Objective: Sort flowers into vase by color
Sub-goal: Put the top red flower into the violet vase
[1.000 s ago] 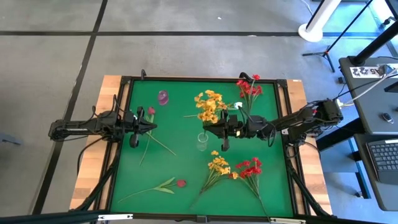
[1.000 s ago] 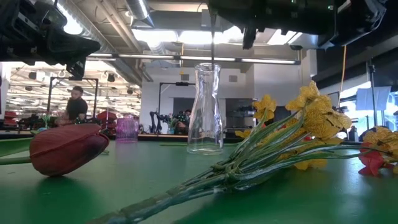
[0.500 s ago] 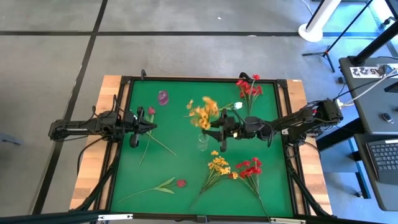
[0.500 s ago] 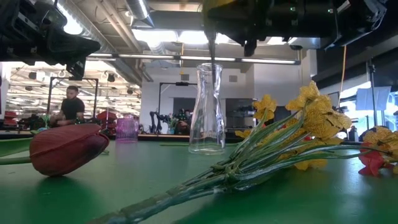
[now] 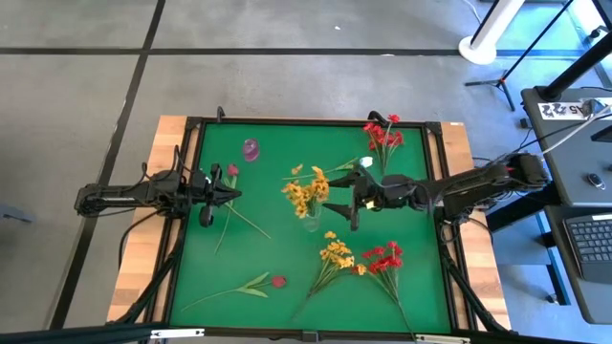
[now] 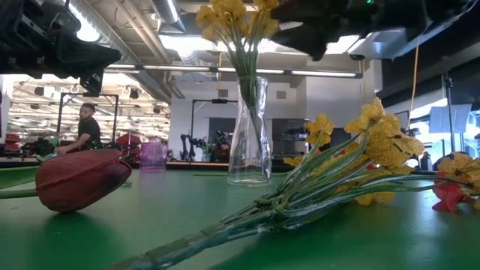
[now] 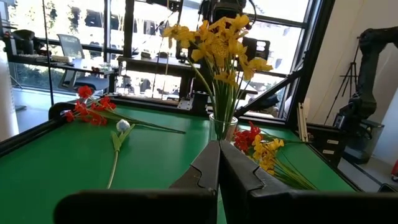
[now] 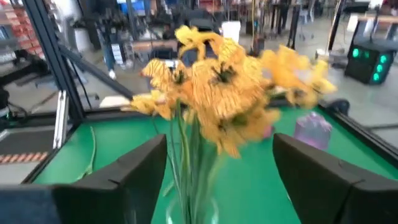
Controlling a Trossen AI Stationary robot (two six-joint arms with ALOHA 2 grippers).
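The yellow-orange cluster [image 5: 306, 191] stands in the clear glass vase [image 6: 248, 139], just ahead of the right hand [image 5: 356, 204], whose fingers are spread and hold nothing: the placing step looks finished. The left hand [image 5: 212, 194] waits clenched and apparently empty, a dark pink-red bud [image 5: 231, 170] just beside it. Next the right hand would likely retreat toward the second yellow-orange cluster [image 5: 337, 253] lying nearby on the green table [image 5: 268, 244].
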